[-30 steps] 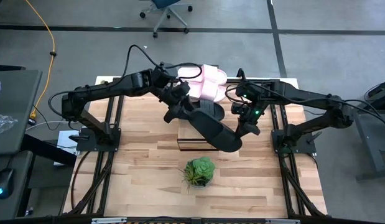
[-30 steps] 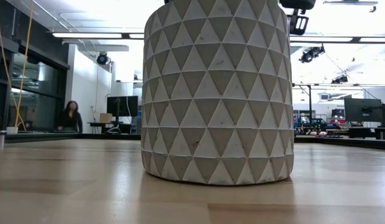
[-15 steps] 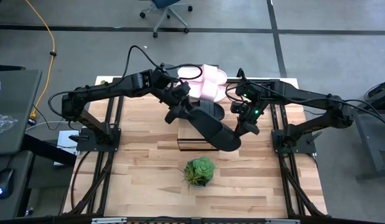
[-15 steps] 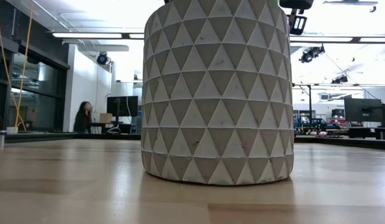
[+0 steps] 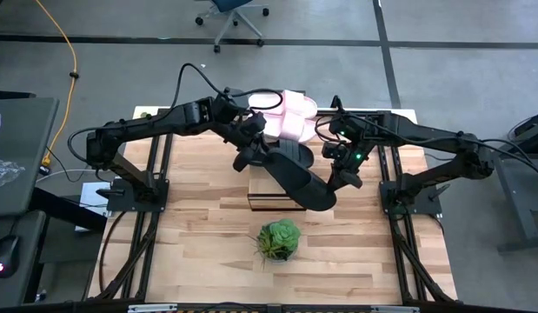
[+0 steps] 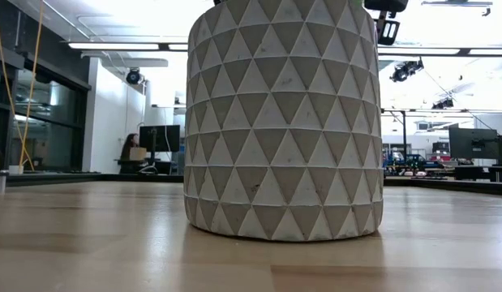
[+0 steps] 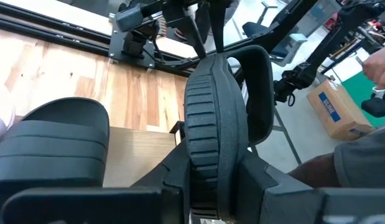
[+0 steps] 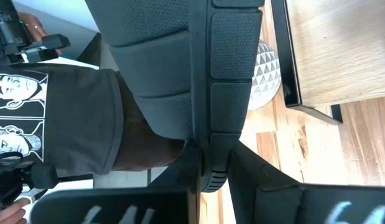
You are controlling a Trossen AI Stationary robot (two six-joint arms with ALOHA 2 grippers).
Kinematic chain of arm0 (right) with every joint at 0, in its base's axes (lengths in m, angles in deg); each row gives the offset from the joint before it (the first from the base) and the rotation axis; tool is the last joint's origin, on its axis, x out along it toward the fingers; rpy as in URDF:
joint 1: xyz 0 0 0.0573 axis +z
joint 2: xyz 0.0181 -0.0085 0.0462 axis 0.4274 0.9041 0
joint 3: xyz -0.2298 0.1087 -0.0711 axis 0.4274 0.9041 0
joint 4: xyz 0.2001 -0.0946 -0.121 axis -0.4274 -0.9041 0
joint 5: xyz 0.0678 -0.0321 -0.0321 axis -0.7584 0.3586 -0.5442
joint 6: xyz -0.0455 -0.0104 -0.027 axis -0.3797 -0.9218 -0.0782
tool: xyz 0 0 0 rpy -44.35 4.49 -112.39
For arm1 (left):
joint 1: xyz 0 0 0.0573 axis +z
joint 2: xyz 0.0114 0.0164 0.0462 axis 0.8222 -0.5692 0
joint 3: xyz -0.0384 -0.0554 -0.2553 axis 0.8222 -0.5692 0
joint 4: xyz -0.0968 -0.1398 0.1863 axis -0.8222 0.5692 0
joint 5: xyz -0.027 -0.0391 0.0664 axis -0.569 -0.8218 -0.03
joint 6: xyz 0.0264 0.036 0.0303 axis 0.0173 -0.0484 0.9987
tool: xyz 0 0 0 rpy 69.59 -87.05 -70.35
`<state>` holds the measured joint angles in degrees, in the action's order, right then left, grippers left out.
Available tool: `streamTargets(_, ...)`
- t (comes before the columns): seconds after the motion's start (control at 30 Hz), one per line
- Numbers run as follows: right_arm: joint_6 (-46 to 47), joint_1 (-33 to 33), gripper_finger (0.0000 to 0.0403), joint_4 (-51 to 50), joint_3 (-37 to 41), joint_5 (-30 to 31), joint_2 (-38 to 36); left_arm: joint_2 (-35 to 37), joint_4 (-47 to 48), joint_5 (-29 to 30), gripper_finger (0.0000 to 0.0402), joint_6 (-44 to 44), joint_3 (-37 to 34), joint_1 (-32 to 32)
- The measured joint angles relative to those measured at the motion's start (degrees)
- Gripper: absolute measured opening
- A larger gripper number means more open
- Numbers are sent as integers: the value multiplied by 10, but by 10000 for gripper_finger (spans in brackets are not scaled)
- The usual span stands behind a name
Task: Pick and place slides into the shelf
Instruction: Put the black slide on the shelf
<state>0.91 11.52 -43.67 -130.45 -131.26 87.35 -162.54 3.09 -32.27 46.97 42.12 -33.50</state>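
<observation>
Over the middle of the counter point(image 5: 190, 217), the left gripper point(image 5: 251, 155) reaches in from the left, its fingers point(image 7: 257, 180) closed on the edge of a black slide point(image 5: 302, 183) that hangs tilted above the shelf point(image 5: 267, 198); just behind it a second black slide point(image 5: 290, 155) lies on the shelf top, with two pink slides point(image 5: 286, 117) at the counter's far edge; the plant point(image 5: 279, 239) stands in its patterned pot point(image 6: 283, 122) in front of the shelf; on the right, the right gripper point(image 5: 342, 174) is clamped on the same tilted black slide's other end, its fingers point(image 8: 267, 180) pressed to the sole's rim.
</observation>
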Motion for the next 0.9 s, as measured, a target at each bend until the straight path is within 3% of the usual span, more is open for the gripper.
streamTargets(0.3,-5,-7,77,-4,0,20,-6,0,2,31,51,1,0,0)
streamTargets(0.47,-18,-37,113,-30,0,98,-39,0,4,45,49,1,0,12)
streamTargets(0.67,-7,-81,128,-30,0,194,-108,0,8,39,49,-5,0,41)
streamTargets(0.9,66,-87,129,64,1,274,-191,0,-36,42,49,-58,0,58)
